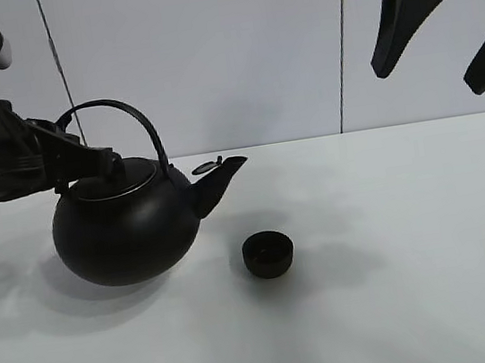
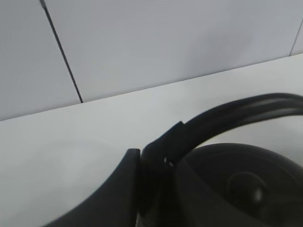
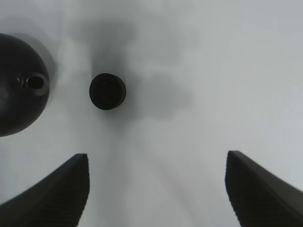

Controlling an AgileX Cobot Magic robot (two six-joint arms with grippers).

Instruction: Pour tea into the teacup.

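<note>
A big round black kettle [image 1: 127, 229] hangs slightly tilted over the white table, spout pointing right toward the teacup [image 1: 268, 255]. The teacup is a small matte-black bowl standing on the table just right of and below the spout. My left gripper [image 1: 103, 165] is shut on the kettle's arched handle [image 1: 125, 117] near its left base; the left wrist view shows the handle [image 2: 227, 118] pinched between two fingers beside the lid. My right gripper [image 1: 439, 36] hangs open high at the upper right, empty. Its wrist view shows the teacup [image 3: 107, 91] and the kettle [image 3: 21, 85] far below.
The white table [image 1: 402, 285] stretches bare to the right and front of the cup. A light panelled wall [image 1: 225, 57] stands behind the table's far edge.
</note>
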